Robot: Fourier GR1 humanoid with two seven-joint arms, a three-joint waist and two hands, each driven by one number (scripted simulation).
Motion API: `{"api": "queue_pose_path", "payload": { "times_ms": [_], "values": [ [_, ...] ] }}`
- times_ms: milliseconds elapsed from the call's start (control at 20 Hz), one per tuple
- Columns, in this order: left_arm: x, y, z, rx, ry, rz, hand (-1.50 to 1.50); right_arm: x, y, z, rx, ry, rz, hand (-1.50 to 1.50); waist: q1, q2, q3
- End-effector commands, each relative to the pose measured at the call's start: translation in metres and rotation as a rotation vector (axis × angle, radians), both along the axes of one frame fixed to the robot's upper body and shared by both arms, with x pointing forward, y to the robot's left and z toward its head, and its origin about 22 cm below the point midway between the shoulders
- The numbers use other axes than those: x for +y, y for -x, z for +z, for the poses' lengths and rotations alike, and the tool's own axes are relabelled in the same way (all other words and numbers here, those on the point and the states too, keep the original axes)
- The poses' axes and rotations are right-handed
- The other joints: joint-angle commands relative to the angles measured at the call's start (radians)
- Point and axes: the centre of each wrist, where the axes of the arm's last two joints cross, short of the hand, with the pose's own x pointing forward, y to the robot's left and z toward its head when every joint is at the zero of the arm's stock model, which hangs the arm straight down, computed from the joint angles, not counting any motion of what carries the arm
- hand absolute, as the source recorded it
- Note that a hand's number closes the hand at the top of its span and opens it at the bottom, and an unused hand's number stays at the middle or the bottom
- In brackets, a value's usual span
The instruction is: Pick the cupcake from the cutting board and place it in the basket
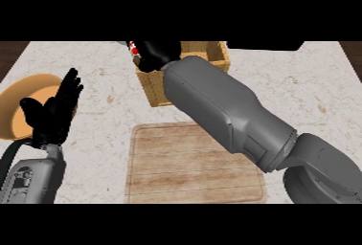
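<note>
My right hand (157, 51) is at the far edge of the counter, over the left rim of the wooden basket (153, 87). Its fingers are curled round a small red and white thing, the cupcake (131, 48), of which only a sliver shows at the hand's left side. The grey right forearm runs diagonally across the basket and hides most of its inside. Nearer to me lies the wooden cutting board (194, 167), with nothing on the part that shows. My left hand (51, 112) rests open at the left, fingers up.
A tan round bowl (17, 103) lies at the counter's left edge, partly behind my left hand. Pale marble counter shows to the right of the basket and between the board and the bowl.
</note>
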Motion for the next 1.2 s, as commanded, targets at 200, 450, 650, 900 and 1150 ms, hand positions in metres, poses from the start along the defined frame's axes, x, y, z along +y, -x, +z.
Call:
{"api": "queue_pose_path", "payload": {
  "times_ms": [200, 450, 650, 900, 1150],
  "values": [
    [0.003, 0.001, 0.009, -0.019, 0.000, -0.006, 0.00, -0.004, -0.012, 0.009, -0.119, 0.138, -0.023, 1.50, 0.011, 0.004, 0.001],
    [-0.004, -0.006, 0.000, 0.007, 0.003, -0.008, 0.00, -0.003, -0.015, 0.021, -0.083, 0.152, -0.077, 1.50, 0.014, 0.008, 0.000],
    [-0.004, 0.002, 0.008, -0.014, -0.009, -0.023, 0.00, -0.014, -0.018, 0.000, 0.026, 0.278, -0.121, 1.50, 0.029, 0.008, 0.000],
    [0.004, -0.002, 0.002, -0.010, 0.009, -0.017, 0.00, -0.013, -0.017, -0.001, 0.111, 0.325, -0.095, 1.50, 0.018, 0.008, 0.000],
    [-0.022, -0.001, 0.008, -0.001, 0.005, -0.025, 0.00, -0.028, -0.021, -0.023, 0.073, 0.308, -0.098, 1.50, 0.029, 0.011, 0.001]
  ]
}}
